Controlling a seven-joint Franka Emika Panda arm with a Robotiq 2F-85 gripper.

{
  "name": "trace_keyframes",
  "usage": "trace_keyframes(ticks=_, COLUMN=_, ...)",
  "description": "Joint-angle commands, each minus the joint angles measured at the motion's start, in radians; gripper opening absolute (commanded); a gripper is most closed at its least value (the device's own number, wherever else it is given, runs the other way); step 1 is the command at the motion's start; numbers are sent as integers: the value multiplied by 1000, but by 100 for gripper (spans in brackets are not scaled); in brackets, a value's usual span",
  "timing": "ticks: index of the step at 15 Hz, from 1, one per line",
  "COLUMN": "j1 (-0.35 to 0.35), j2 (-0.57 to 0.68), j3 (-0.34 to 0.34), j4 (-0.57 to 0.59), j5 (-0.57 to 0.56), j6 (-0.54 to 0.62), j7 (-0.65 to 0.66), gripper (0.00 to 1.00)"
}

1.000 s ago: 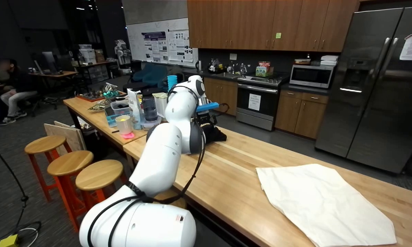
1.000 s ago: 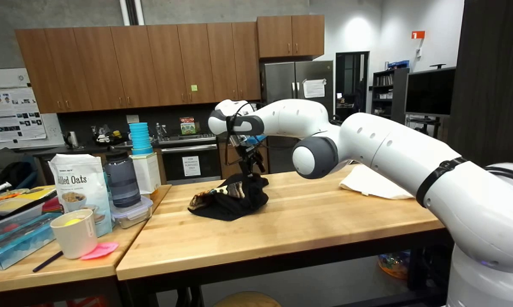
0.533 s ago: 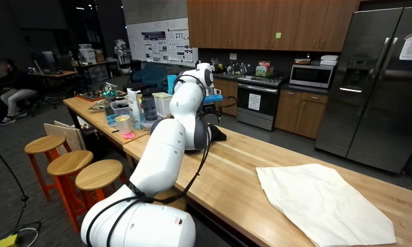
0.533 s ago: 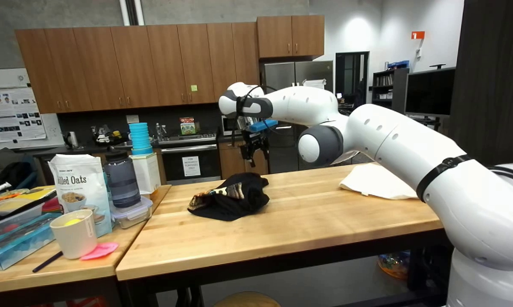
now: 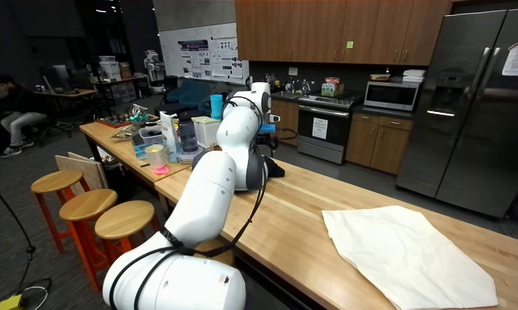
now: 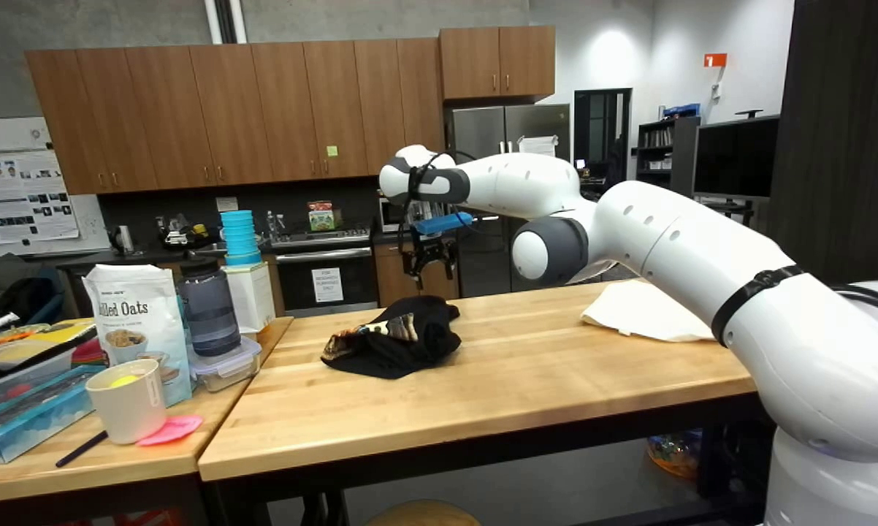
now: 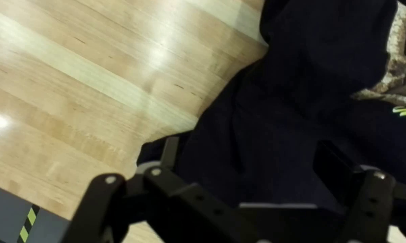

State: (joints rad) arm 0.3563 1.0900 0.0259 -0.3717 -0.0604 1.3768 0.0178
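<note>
I saw the wooden table (image 6: 541,365) bearing a white cloth (image 5: 407,258), lying well apart from the crumpled black cloth (image 6: 410,351) on that same table; my gripper (image 7: 247,153) hung above that black cloth, its fingers spread wide

A robotics lab with a kitchen in it: brown wooden wall cabinets (image 5: 358,28), a black-and-silver steel oven (image 5: 337,130), a dark steel 2-door refrigerator (image 5: 478,120). The white paper sign (image 5: 320,128) on the oven reads "for research purposes only", printed paper posters (image 5: 195,58) hang on a wide whiteboard (image 5: 198,33), and a white jointed robot arm (image 6: 665,241) reaches over a pale wooden table (image 6: 497,391).
</note>
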Motion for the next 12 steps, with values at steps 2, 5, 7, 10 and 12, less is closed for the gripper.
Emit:
trace_keyframes(ticks=2, j1=3, j2=45, j3=11, j4=10, j5=25, j6=89, j7=94, gripper=100)
trace_keyframes(ticks=5, j1=15, j2=75, j3=5, j4=9, j5=20, j6=90, j7=138, gripper=100)
trace_keyframes(ticks=7, j1=20, j2=100, j3=7, j4=17, j5=22, j6=90, j7=155, gripper=100)
trace_keyframes(ticks=10, j1=25, j2=124, j3=8, j4=18, j5=24, j6=81, j7=175, gripper=100)
trace_keyframes(ticks=12, j1=30, j2=134, j3=9, j4=18, j5=25, j6=75, j7=188, gripper=100)
